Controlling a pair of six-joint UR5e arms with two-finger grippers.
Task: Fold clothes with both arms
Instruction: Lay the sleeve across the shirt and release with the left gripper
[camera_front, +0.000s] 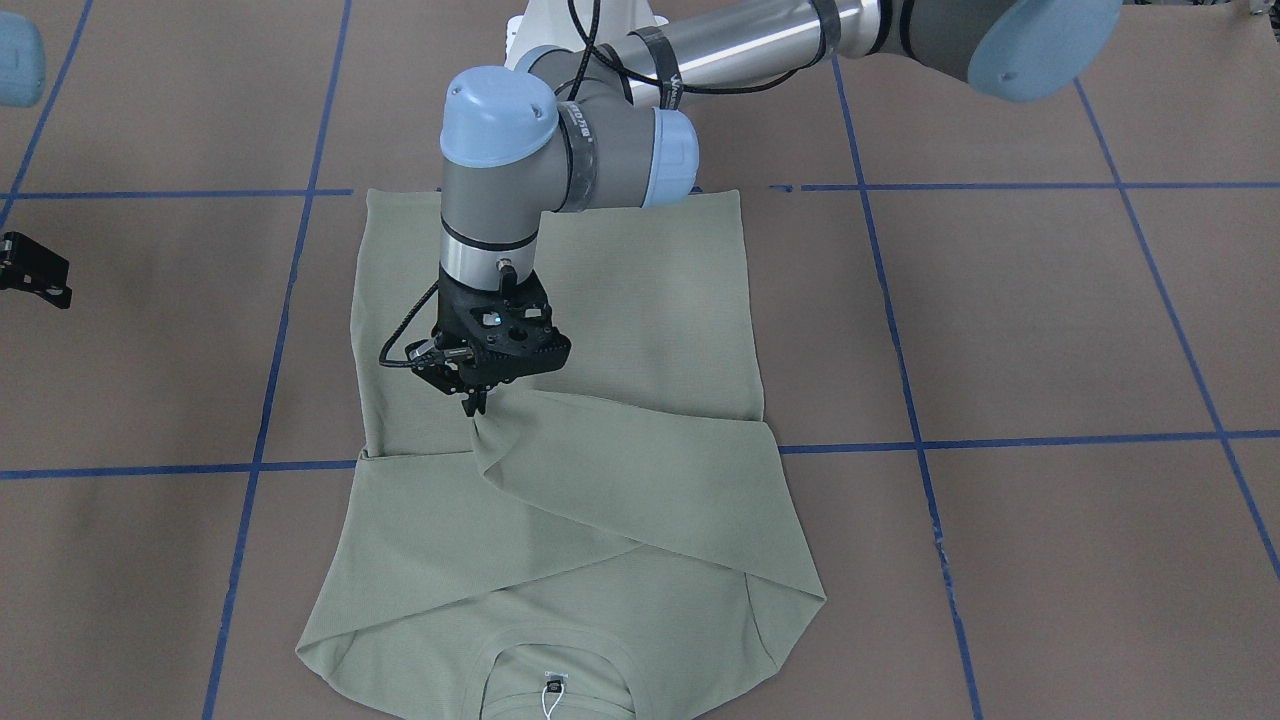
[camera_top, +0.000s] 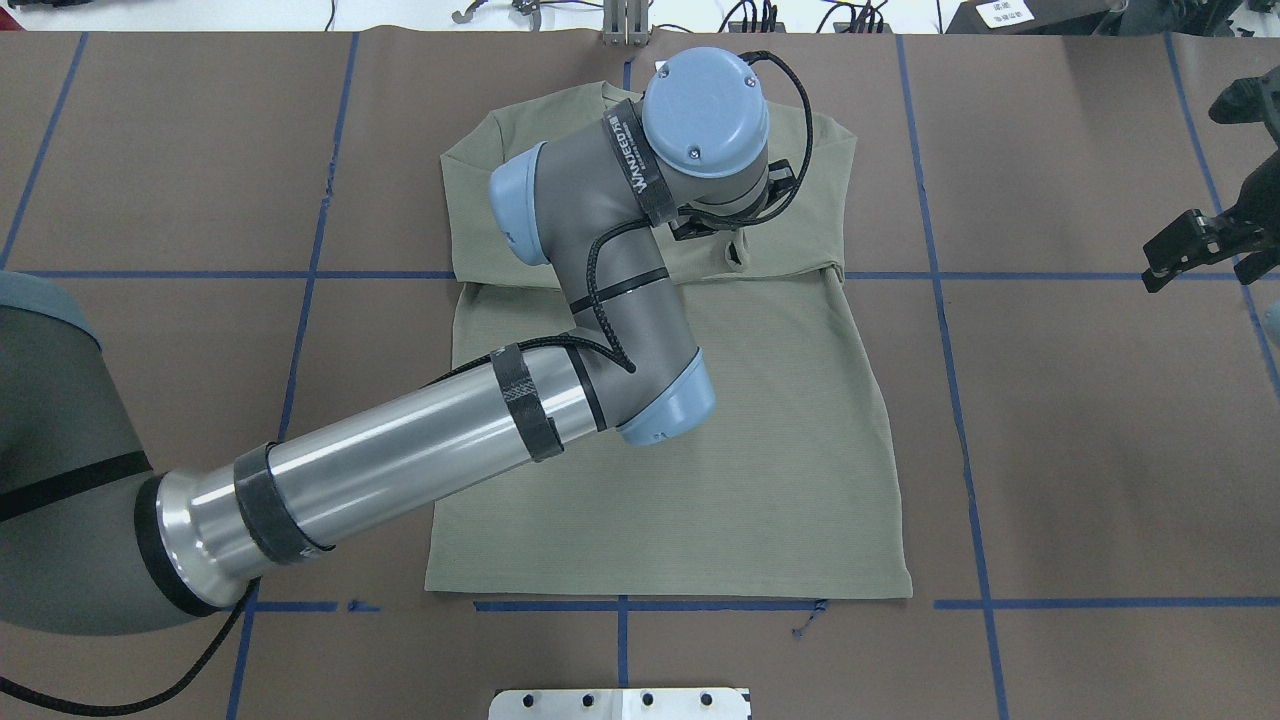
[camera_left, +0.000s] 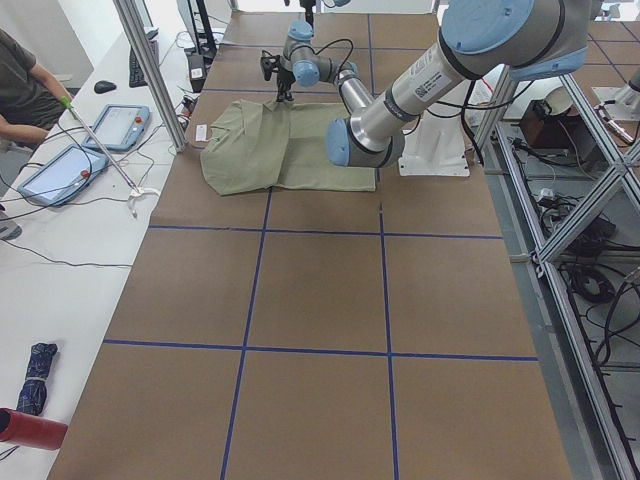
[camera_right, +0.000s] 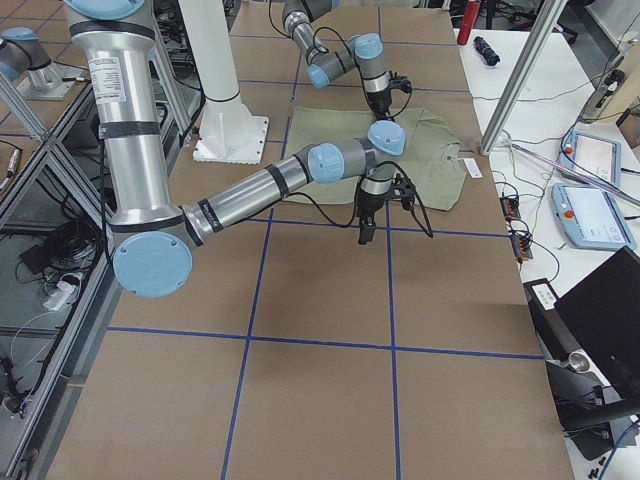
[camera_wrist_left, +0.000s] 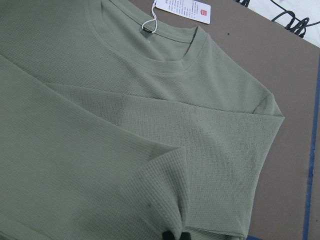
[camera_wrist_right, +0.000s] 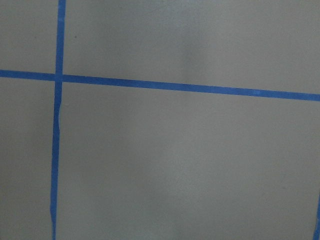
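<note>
Overhead exterior cam has the shirt (camera_top: 760, 440) lying flat in the middle of the table (camera_top: 1080, 420), collar end away from my base, both sleeves folded across the chest and the hang tag (camera_wrist_left: 182, 9) at the neck. My left gripper (camera_front: 473, 403) is up over it w/ fingers pinched together on the sleeve cuff (camera_wrist_left: 160, 195), fabric puckered up at the tips. Right gripper (camera_top: 1200, 250) hangs over bare table well apart from the shirt, and tbh it's wide apart.
</note>
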